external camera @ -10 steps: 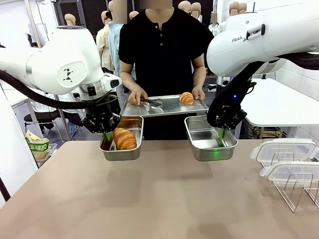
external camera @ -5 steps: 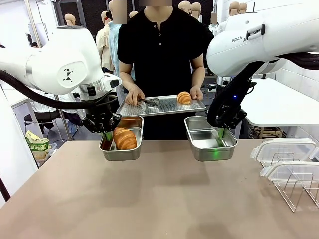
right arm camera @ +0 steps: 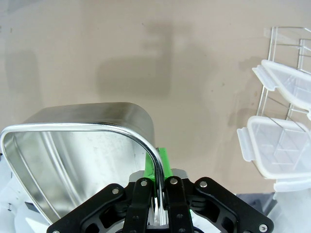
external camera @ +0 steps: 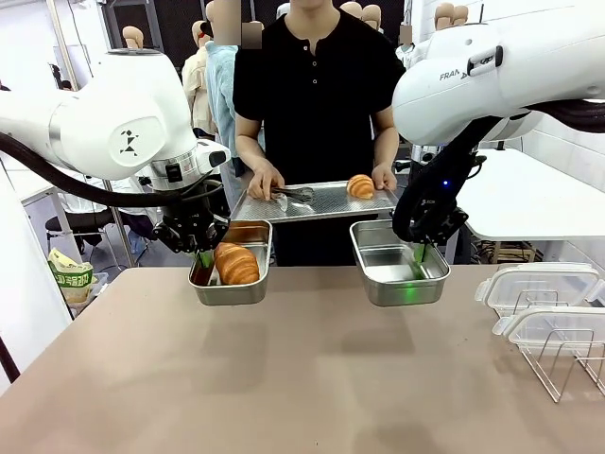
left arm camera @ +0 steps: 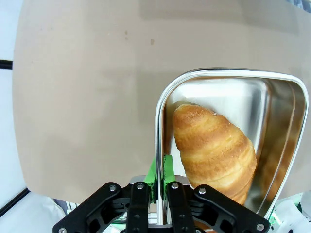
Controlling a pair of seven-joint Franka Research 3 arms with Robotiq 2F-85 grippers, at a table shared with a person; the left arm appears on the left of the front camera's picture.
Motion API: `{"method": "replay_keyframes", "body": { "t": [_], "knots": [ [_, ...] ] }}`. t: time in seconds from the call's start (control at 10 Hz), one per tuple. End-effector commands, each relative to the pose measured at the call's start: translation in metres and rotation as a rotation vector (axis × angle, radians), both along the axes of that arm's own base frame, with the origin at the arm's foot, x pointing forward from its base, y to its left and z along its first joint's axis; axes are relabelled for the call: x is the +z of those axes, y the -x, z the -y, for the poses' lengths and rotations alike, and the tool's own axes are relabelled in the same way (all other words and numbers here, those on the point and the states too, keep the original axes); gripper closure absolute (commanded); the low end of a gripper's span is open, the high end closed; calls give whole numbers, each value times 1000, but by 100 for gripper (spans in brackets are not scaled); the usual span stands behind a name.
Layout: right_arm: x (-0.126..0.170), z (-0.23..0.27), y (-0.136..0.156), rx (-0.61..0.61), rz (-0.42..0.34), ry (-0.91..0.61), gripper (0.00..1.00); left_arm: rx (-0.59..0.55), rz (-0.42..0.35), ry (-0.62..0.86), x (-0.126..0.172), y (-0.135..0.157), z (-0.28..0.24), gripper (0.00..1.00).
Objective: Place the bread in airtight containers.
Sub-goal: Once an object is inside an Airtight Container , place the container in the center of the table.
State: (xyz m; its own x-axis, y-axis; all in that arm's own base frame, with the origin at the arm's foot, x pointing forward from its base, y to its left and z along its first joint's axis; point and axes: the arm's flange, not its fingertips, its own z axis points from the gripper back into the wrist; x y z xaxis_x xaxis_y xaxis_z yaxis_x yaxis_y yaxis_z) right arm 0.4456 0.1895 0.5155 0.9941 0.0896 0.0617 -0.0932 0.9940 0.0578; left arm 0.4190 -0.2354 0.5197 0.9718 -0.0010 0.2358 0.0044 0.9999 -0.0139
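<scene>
My left gripper is shut on the rim of a steel airtight container held above the table's left part. A golden croissant lies in it. In the left wrist view the green pads pinch the container's wall beside the croissant. My right gripper is shut on the rim of a second, empty container, also lifted. Its pads clamp the rim of the container. A person holds a flat steel tray carrying another croissant.
Tongs lie on the tray under the person's hand. Clear plastic lids rest in a wire rack at the table's right edge, also seen as lids from the right wrist. A white side table stands at the far right.
The person's tray with the croissant dipped slightly left, then came back right and a little higher. Both arms and their containers have stayed still.
</scene>
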Motion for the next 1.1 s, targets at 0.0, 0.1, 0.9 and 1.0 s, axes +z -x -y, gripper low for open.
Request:
{"method": "replay_keyframes", "body": {
  "t": [0.0, 0.1, 0.9, 1.0],
  "knots": [
    [1, 1, 0, -2, 5, 9, 100, 1, 7, 2, 4, -1, -2, 100],
    [1, 1, 0, -2, 5, 9, 100, 1, 7, 2, 4, -1, -2, 100],
    [1, 1, 0, -2, 5, 9, 100, 16, -118, -5, -108, -46, 4, 100],
    [1, 1, 0, -2, 5, 9, 100, 25, -105, -14, -120, -49, 3, 100]
  ]
}}
